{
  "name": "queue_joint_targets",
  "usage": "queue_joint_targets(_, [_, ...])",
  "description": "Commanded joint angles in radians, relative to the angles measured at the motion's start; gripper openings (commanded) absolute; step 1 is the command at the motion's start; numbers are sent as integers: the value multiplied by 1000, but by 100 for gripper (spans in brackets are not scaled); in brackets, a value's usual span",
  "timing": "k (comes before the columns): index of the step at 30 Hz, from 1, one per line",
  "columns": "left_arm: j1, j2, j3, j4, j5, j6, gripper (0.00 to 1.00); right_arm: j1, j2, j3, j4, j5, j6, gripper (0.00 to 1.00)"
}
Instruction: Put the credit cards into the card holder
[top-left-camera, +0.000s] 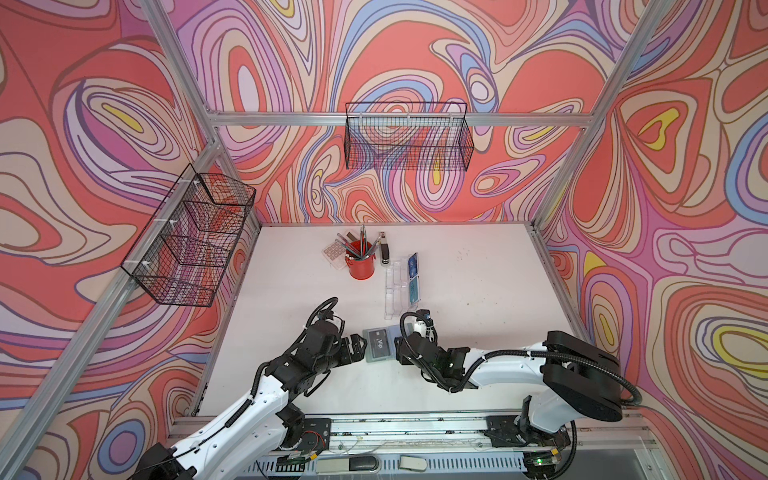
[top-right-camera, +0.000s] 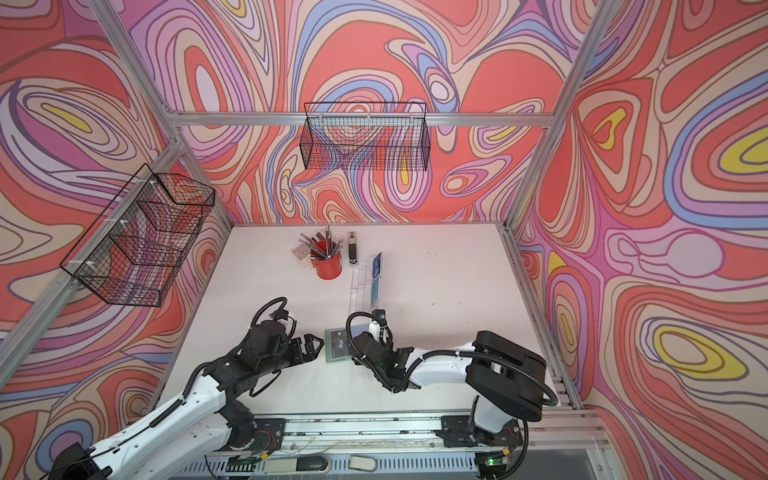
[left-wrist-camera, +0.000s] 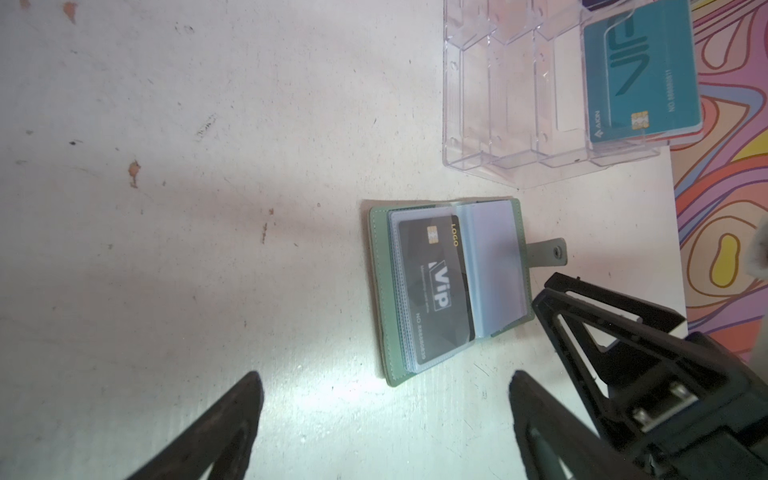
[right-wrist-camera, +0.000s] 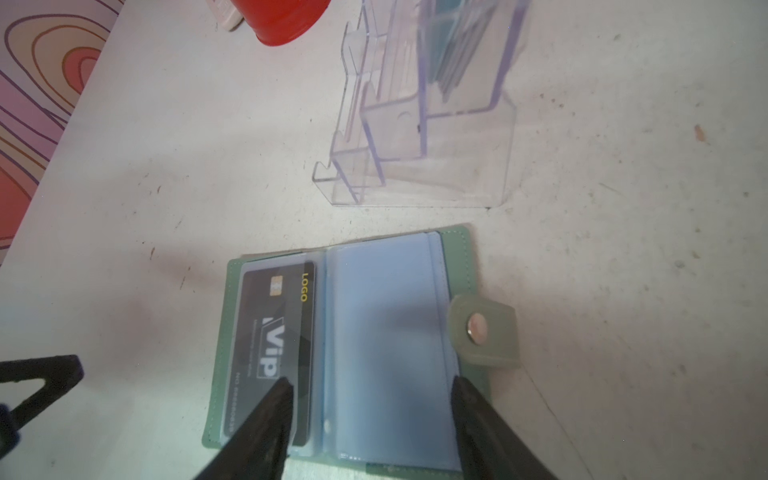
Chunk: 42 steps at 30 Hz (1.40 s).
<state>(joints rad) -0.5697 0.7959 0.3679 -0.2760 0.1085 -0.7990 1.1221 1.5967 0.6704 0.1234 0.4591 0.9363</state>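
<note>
Credit cards (left-wrist-camera: 434, 286): judged thin, stiff, slick; best pinched by a free edge. Found one sleeved in the open card holder (left-wrist-camera: 382, 299) near the tabletop's front edge, left gripper (left-wrist-camera: 384, 376) and right gripper (right-wrist-camera: 372, 380) both spread, empty.

The open card holder (top-left-camera: 377, 344) lies between the left gripper (left-wrist-camera: 384, 376) and the right gripper (right-wrist-camera: 370, 380), so both its sides are within reach. Close behind it stands a clear stand (top-left-camera: 395, 291), and a red cup (top-left-camera: 360, 266) of pens stands farther back. The worktop (top-left-camera: 490, 299) to the right is bare.
</note>
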Motion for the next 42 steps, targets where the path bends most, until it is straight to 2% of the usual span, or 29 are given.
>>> queue_joint_targets(1, [0, 33, -11, 0, 20, -29, 94, -2, 30, 17, 24, -9, -8, 64])
queue_joint_targets(15, [0, 216, -1, 134, 111, -41, 93, -39, 73, 28, 33, -54, -10, 63])
queue_joint_targets(33, [0, 217, 3, 133, 107, -26, 93, -45, 112, 43, 21, -63, 13, 60])
queue_joint_targets(42, [0, 235, 3, 144, 112, -31, 94, -45, 72, 23, -30, -12, 46, 59])
